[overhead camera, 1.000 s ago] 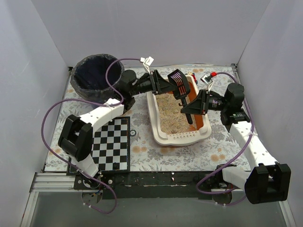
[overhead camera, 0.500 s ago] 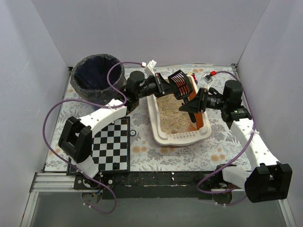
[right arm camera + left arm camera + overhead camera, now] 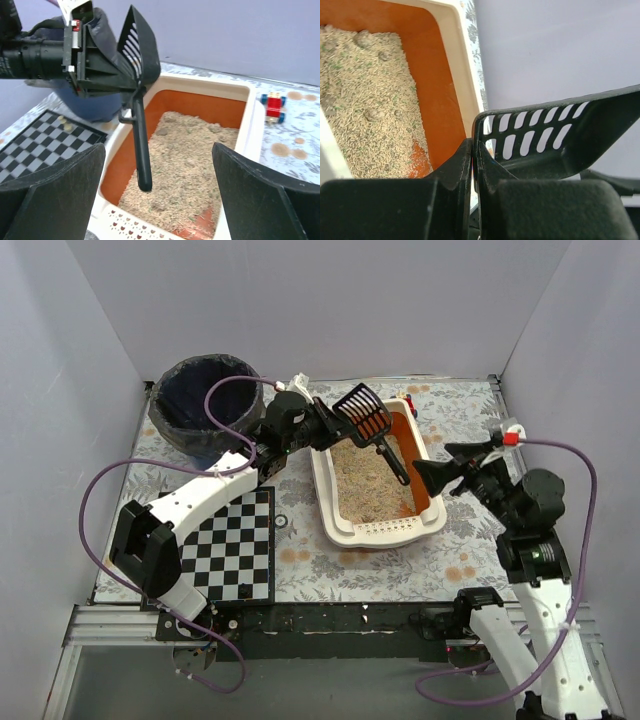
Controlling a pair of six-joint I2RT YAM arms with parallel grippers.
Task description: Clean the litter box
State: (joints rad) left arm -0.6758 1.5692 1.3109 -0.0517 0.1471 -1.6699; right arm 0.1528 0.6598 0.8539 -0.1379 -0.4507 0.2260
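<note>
The litter box (image 3: 330,512) is a cream tray with an orange floor and beige litter, lying mid-table; it also shows in the right wrist view (image 3: 248,131) and the left wrist view (image 3: 461,60). My left gripper (image 3: 336,421) is shut on the side wall of a black slotted scoop (image 3: 363,412) over the box's far left corner, the jaws pinching its rim (image 3: 474,150). The scoop's handle (image 3: 140,150) hangs down over the litter. My right gripper (image 3: 426,476) stands open just right of the box, with nothing between its fingers (image 3: 157,192).
A round blue bin (image 3: 207,400) with a dark bag stands at the back left. A checkerboard mat (image 3: 236,545) lies left of the box. A small red toy car (image 3: 273,107) sits beyond the box's far right corner. Grey walls close in three sides.
My right gripper has let go of the scoop's handle, opened wide and drawn back to the right. My left gripper has shut on the scoop's head and now holds it alone.
</note>
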